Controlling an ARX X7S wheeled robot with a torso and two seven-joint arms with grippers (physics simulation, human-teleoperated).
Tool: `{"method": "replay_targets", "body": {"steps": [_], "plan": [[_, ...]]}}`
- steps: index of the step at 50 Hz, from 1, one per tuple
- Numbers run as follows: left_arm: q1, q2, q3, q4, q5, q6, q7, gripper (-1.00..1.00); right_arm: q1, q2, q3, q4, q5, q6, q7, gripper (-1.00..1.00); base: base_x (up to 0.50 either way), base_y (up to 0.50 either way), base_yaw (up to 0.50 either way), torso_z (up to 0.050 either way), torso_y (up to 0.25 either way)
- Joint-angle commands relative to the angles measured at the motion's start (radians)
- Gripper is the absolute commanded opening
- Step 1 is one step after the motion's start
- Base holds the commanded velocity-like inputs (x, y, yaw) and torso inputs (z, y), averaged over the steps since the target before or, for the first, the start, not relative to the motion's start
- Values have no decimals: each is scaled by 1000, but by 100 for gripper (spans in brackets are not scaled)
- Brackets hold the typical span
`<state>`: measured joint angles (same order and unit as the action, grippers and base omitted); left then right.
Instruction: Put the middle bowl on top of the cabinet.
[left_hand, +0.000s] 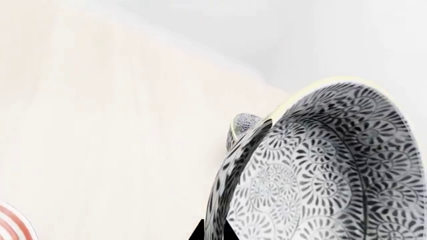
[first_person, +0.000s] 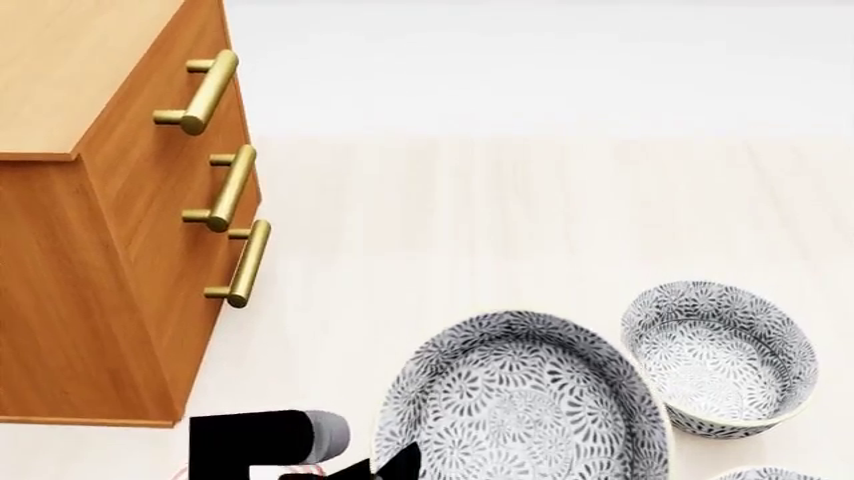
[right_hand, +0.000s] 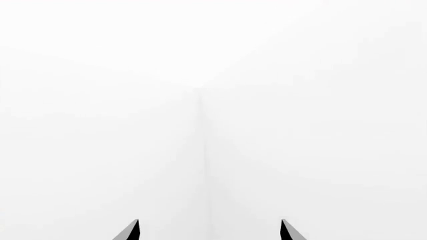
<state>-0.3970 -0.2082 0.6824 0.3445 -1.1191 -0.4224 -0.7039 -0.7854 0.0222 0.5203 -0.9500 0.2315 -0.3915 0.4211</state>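
Note:
My left gripper (left_hand: 213, 231) is shut on the wall of the middle bowl (left_hand: 333, 170), one black fingertip inside the rim and one outside. The bowl is deep, with a grey-black leaf pattern and a pale rim. In the head view this bowl (first_person: 521, 400) sits low in the middle and looks larger than its neighbour, with the left gripper (first_person: 390, 466) at its left rim. The orange-brown cabinet (first_person: 120, 230) stands to the left, its lighter top (first_person: 67, 70) bare. My right gripper (right_hand: 210, 229) is open, faces a white wall and is absent from the head view.
A second patterned bowl (first_person: 721, 360) rests on the pale floor right of the held one, and the rim of a third (first_person: 781, 472) shows at the bottom right. Three brass handles (first_person: 230, 190) stick out of the cabinet front. A red-ringed plate (left_hand: 13, 225) lies below the left wrist.

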Motion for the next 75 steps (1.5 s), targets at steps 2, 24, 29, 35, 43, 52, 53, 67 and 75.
{"method": "replay_targets", "body": {"steps": [2, 24, 29, 35, 43, 52, 53, 67, 75], "plan": [[3, -20, -25, 129, 43, 28, 16, -100, 0, -22, 20, 61, -17, -32, -21, 100, 0, 0, 0, 30, 250], [-438, -118, -130, 444, -214, -197, -357, -100, 0, -22, -44, 59, -85, -32, 12, 100, 0, 0, 0, 30, 202], [-598, -125, -177, 431, -418, -218, -506, -100, 0, -22, -64, 53, -108, -30, 28, 100, 0, 0, 0, 0, 0], [-766, -131, -215, 374, -682, -188, -669, -100, 0, -22, -97, 29, -143, -9, 54, 100, 0, 0, 0, 0, 0], [-986, -141, -148, 278, -943, -3, -866, -100, 0, -22, -115, 0, -163, 21, 64, 100, 0, 0, 0, 0, 0], [-1341, -304, 218, 129, -1075, 389, -864, -100, 0, -22, -120, -9, -165, 35, 64, 100, 0, 0, 0, 0, 0], [-1364, -307, 236, 120, -1092, 401, -863, -100, 0, -22, -119, -9, -164, 36, 63, 100, 0, 0, 0, 0, 0], [-1562, -313, 414, -199, -1333, 518, -847, -100, 0, -22, -97, 16, -137, 12, 41, 100, 0, 0, 0, 0, 0], [-1620, -289, 508, -458, -1397, 508, -855, -100, 0, -22, -101, 17, -141, 14, 39, 100, 0, 0, 0, 0, 0]]}}
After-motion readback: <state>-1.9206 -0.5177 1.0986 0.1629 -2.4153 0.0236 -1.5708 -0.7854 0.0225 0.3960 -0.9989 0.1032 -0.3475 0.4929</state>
